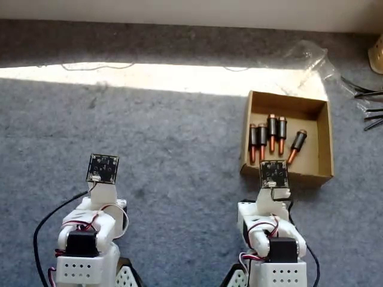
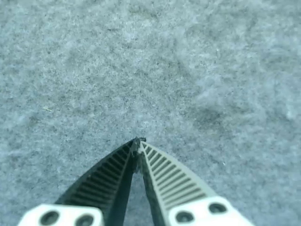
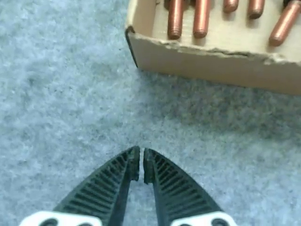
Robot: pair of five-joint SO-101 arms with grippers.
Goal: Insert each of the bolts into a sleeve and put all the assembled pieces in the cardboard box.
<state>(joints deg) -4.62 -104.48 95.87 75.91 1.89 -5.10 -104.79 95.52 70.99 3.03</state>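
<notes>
Five bolts (image 1: 272,128) in box (image 1: 286,103); right gripper (image 3: 141,155) just outside.

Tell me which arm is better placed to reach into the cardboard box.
Right: the right claw, shut, sits just short of the cardboard box; the left claw is over carpet.

worktop (image 1: 173,137): grey, felt-like, a sunlit band across the far part
cardboard box (image 1: 314,156): open, on the right side, just beyond the right arm
assembled pieces (image 1: 272,128): five, inside the box, black sleeves farther, copper bolt ends nearer; four roughly parallel, the fifth tilted
left arm (image 1: 90,239): near edge, well apart from the box
right arm (image 1: 272,239): near edge
plastic bag (image 1: 311,57): clear, crumpled, behind the box
</notes>
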